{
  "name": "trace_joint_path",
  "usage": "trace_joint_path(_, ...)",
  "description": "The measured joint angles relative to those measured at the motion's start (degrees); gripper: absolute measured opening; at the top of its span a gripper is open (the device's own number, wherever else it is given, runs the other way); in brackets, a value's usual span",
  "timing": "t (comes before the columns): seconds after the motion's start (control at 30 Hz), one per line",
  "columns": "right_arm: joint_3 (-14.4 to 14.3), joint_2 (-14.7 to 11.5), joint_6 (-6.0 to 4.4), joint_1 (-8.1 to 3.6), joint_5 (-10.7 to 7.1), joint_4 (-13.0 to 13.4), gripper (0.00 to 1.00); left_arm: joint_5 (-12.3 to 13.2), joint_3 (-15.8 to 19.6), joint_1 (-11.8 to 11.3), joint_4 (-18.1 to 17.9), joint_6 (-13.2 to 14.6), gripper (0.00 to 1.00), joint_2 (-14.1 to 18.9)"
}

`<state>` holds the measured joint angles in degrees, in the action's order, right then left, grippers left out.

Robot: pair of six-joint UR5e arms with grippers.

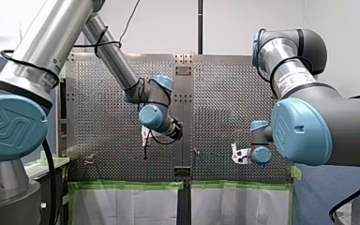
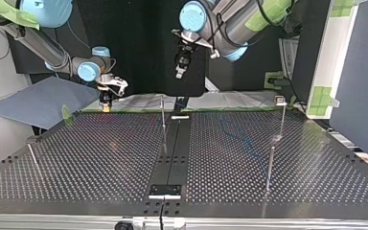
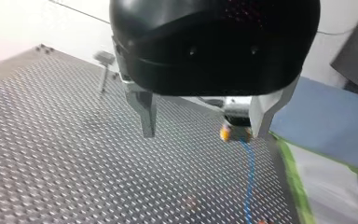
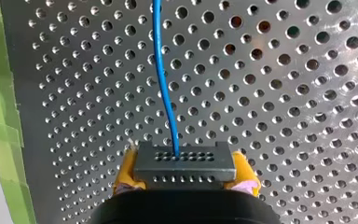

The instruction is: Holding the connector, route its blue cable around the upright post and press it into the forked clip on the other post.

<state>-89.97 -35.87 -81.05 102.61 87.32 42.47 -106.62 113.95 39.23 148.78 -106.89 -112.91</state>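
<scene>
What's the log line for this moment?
right gripper: shut on connector | left gripper: open, empty | cable: trailing from connector over table

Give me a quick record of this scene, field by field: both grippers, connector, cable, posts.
Left gripper: open, empty, above the perforated table.
Right gripper: shut on the connector, yellow pads either side.
Blue cable: runs from the connector ahead over the table.
Upright post: thin, bare, by the dark middle strip in the top view.
Capped post: at the top view's right; clip detail too small to tell.
Routing: no cable seen around either post.
</scene>
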Motion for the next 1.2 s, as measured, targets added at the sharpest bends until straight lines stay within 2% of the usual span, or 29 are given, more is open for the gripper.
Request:
trace_joint_path(0.2,0.00,-0.37,0.00,-0.08,0.10,-0.61,0.00,-0.38,3.73,0.02,-3.72,-0.36,1.00,3.73)
trace_joint_path(0.4,0.00,-1.94,-0.16,-0.08,0.15,-1.84,0.00,-0.48,6.93,-0.06,-6.46,-0.34,1.00,6.93)
trace_joint_path(0.97,-0.10,-2.44,-0.26,0.08,0.23,-2.57,0.00,-0.64,15.00,-0.06,-7.28,-0.28,1.00,15.10)
trace_joint_path(1.2,-0.13,-2.47,-0.27,0.11,0.27,-2.95,0.00,-0.65,16.26,0.03,-8.42,-0.28,1.00,18.43)
